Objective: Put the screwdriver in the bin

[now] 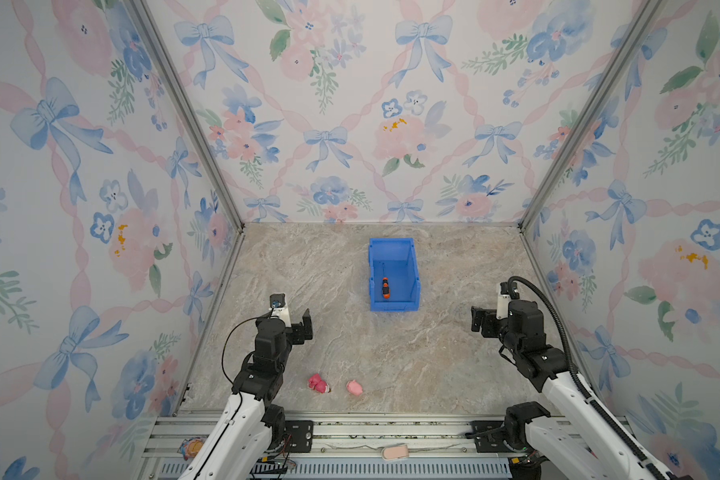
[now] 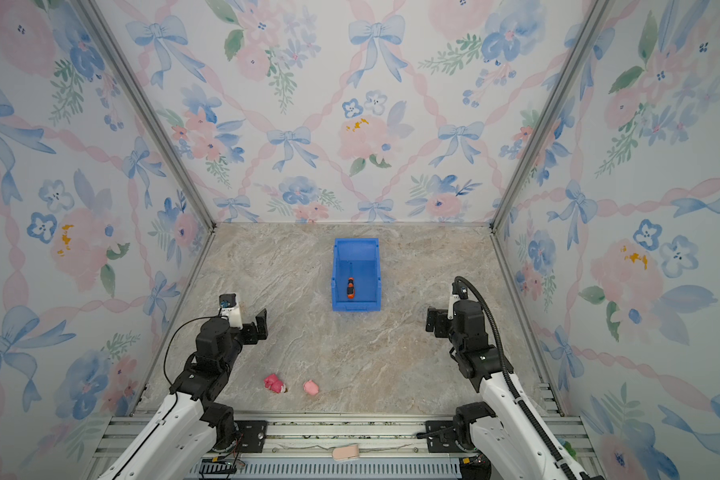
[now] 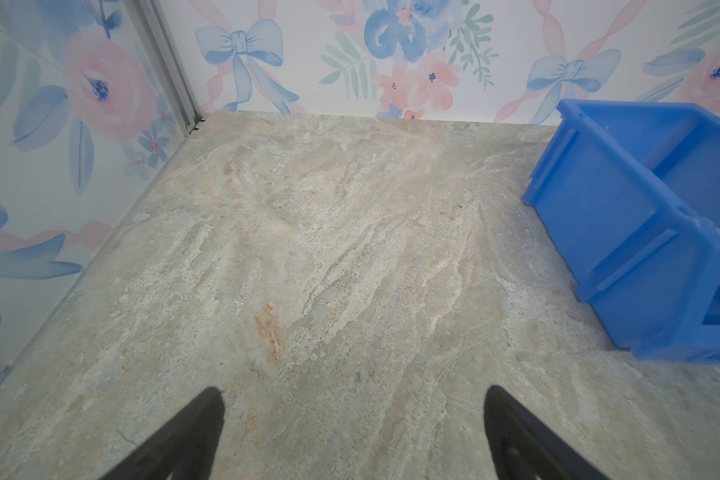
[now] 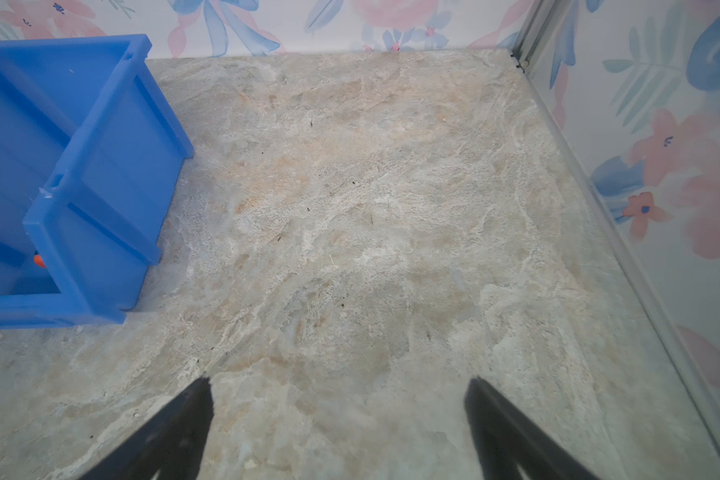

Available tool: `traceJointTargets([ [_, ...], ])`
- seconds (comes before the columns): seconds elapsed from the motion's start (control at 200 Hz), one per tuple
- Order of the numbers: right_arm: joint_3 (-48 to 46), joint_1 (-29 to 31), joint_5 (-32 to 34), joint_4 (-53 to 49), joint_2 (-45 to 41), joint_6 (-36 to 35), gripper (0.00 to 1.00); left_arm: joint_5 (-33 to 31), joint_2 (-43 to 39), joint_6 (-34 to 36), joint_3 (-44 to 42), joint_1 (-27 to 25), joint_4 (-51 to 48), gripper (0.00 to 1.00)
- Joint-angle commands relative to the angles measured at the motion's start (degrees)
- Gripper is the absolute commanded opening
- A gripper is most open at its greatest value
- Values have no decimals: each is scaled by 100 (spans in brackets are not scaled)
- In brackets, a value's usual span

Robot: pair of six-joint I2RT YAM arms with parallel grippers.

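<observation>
The blue bin stands on the stone-patterned table toward the back, a little right of the middle. The orange-and-black screwdriver lies on its floor, handle toward the low front lip. My left gripper hangs open and empty to the bin's front left. My right gripper is open and empty to its front right. The left wrist view shows the bin's side wall. In the right wrist view, an orange bit of the screwdriver peeks past the bin wall.
Two pink toys lie near the table's front edge, between the arms. Flowered walls close in the table at the left, back and right. A metal rail with a beige object runs along the front.
</observation>
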Motion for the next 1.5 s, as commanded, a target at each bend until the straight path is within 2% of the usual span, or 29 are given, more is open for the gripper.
traceJointTargets([
  [0.0,-355,-32,346,364,-187,-305,97,-29,-14,465,-278,66,123,98],
  [0.345,-891,-304,767,718,-88,-340,97,43,172,498,-630,122,978,98],
  [0.475,-947,-331,785,1100,333,-472,97,-75,580,589,-685,133,1457,98],
  [0.54,-827,-315,571,1182,625,-614,97,-62,765,637,-788,150,1820,98],
  [0.595,-825,-307,446,1426,782,-756,97,-101,961,694,-845,164,2118,98],
  [0.89,-827,-431,732,2553,1434,-695,97,60,1940,943,-772,409,3381,98],
  [1.045,-599,-537,699,3025,2090,-612,97,499,2609,975,-656,588,4126,98],
  [1.195,-317,-598,564,3653,2825,-647,97,529,3379,973,-396,643,4709,98],
  [1.325,-19,-835,189,4112,3421,-564,97,497,4109,983,-40,642,5132,98],
  [1.495,215,-966,8,4284,3784,-461,97,430,4919,983,238,684,5615,98],
])
